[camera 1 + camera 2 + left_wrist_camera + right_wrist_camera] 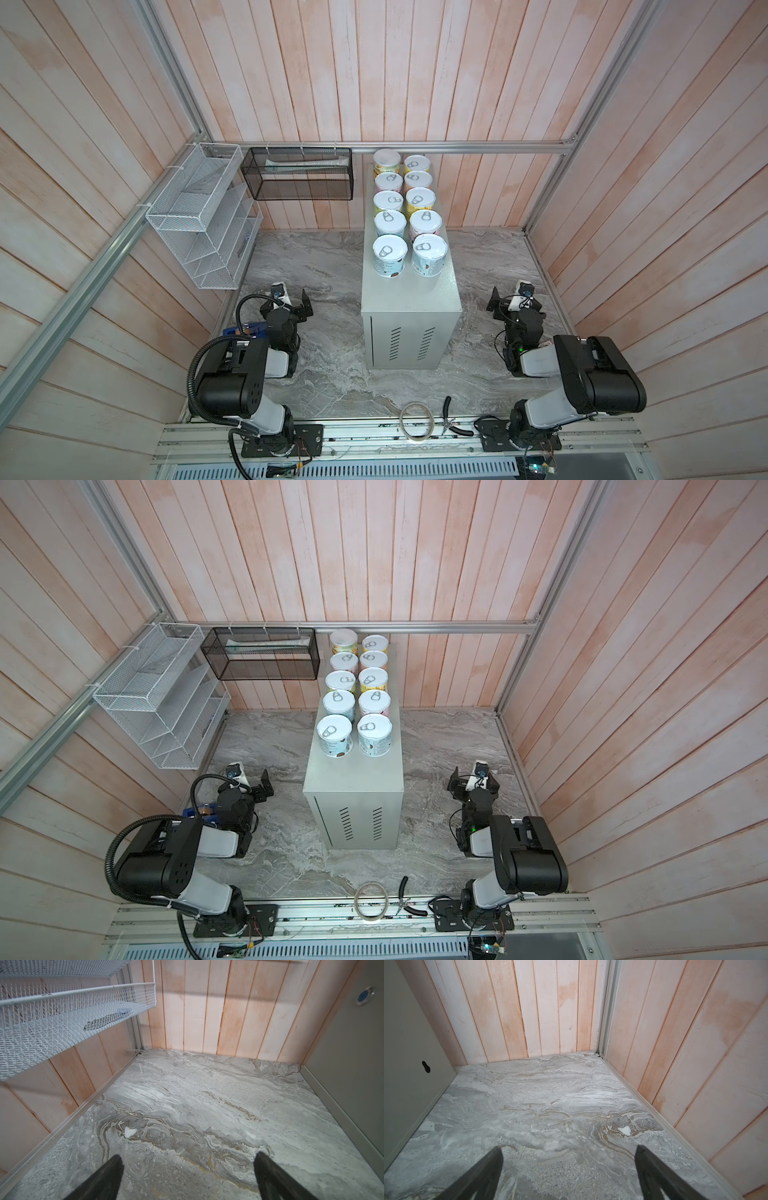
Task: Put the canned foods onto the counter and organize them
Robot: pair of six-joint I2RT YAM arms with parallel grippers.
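Left tool (189, 1155), right tool (568, 1147); cans (419, 198) high between

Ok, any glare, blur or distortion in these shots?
Both top views: wall planks splay outward, cans have washed-out lids. Left wrist view: sharp marble, shadow bands across the planks. Right wrist view: even light.

Ten short white-lidded cans (390, 222) stand upright, two rows of five. All sit rearward atop the tall grey metal cabinet (409, 295).
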